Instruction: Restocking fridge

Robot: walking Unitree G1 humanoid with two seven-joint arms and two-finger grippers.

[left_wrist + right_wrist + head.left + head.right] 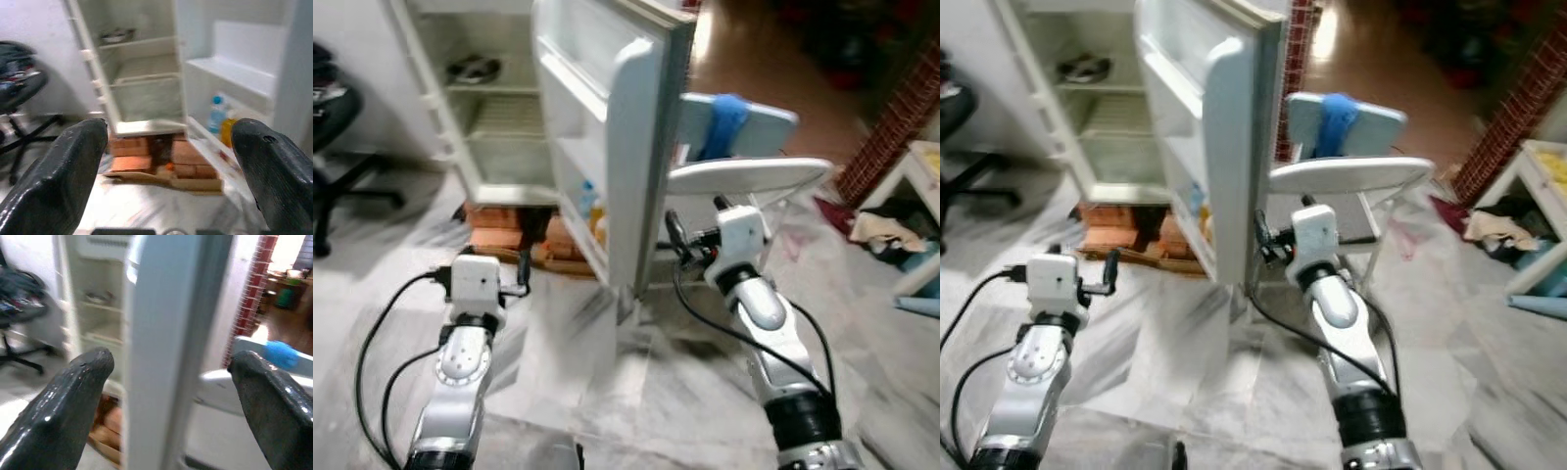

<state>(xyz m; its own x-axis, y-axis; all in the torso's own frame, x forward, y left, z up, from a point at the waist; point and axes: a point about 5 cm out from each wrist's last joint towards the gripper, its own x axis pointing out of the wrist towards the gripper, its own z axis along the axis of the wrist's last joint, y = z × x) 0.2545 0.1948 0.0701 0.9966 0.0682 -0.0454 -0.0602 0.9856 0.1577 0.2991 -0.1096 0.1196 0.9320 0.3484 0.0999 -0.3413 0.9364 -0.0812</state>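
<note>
With both the left gripper [522,266] and right gripper [674,233] spread apart and empty, the fridge door's [641,147] edge stands just ahead between the right fingers, so advancing risks knocking the door that holds the bottles [215,113].

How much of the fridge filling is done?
Done: the fridge door stands open, and a blue-capped bottle and an orange one sit in its lower rack. In hand: nothing; the left gripper and right gripper are both open and empty. Left: the wire shelves look almost bare.
</note>
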